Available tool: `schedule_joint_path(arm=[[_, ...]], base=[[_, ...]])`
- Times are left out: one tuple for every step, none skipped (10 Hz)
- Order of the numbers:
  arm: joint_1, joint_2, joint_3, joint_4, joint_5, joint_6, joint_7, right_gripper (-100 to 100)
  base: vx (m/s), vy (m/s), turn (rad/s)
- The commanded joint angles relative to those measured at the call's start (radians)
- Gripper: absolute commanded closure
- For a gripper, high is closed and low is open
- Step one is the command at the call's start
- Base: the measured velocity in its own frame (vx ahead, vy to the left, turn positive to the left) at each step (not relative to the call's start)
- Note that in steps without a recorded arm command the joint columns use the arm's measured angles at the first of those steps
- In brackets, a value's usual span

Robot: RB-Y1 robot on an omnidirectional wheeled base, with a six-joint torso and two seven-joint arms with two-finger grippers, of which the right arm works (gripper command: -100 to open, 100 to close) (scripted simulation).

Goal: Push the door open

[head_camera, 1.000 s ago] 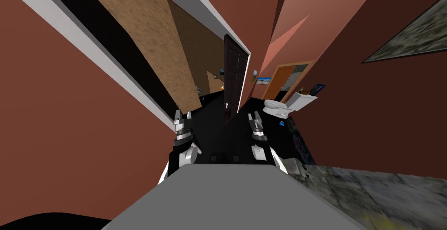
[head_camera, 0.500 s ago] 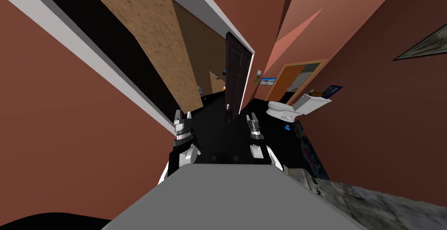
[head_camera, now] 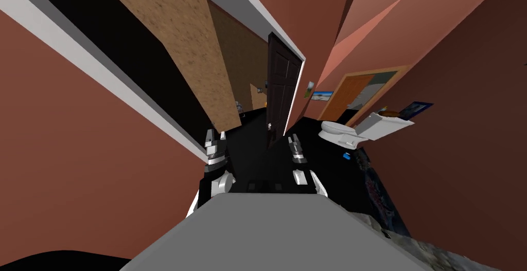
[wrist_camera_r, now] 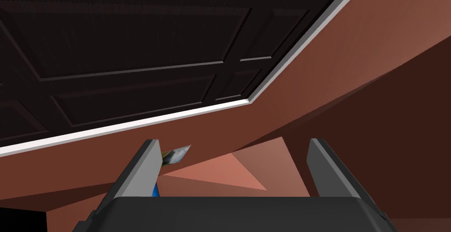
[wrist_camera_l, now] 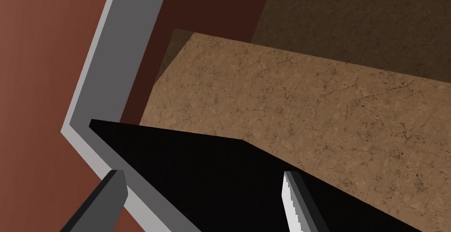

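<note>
A dark brown panelled door (head_camera: pixel 280 85) stands swung well open straight ahead, hinged on a white frame (head_camera: pixel 294 97); its small handle (head_camera: pixel 268 125) sits low on its near edge. The right wrist view faces the door's panels (wrist_camera_r: pixel 132 62) and the white frame edge (wrist_camera_r: pixel 132 126). My right gripper (head_camera: pixel 294 141) (wrist_camera_r: pixel 231 167) is open, just right of the door's near edge and apart from it. The left gripper (head_camera: pixel 215 138) (wrist_camera_l: pixel 202 192) is open beside the doorway's left white jamb (wrist_camera_l: pixel 94 110), with nothing between its fingers.
Red-brown walls close in on both sides. Through the doorway lie a tan wall (head_camera: pixel 190 52) and a black floor area. To the right stand a white toilet (head_camera: pixel 355 129), an orange door (head_camera: pixel 346 95) and a small blue object (head_camera: pixel 347 156) on the floor.
My view has turned left: the toilet, orange door and right wall have slid rightward. The right gripper has shifted slightly left, toward the door. The left arm holds its place.
</note>
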Motion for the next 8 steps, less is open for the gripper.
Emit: schedule_joint_path(arm=[[-0.018,-0.001,0.002,0.039,0.0,-0.003,0.003,-100],[-0.03,-0.002,0.003,0.067,0.0,-0.006,0.005,-100],[-0.042,-0.003,0.004,0.094,-0.001,-0.01,0.007,-100],[-0.054,-0.003,0.005,0.119,-0.001,-0.014,0.009,-100],[-0.054,-0.003,0.005,0.121,-0.001,-0.014,0.009,-100],[-0.066,-0.004,0.005,0.149,-0.001,-0.018,0.011,-100],[-0.078,-0.004,0.006,0.177,-0.002,-0.022,0.013,-100],[-0.091,-0.004,0.007,0.205,-0.002,-0.025,0.015,-100]], base=[[0.088,-0.079,0.111],[0.089,-0.078,0.122],[0.073,-0.081,0.104],[0.069,-0.082,0.148],[0.054,-0.06,0.041],[0.046,-0.044,0.054],[0.043,-0.061,0.131],[0.059,-0.084,0.126]])
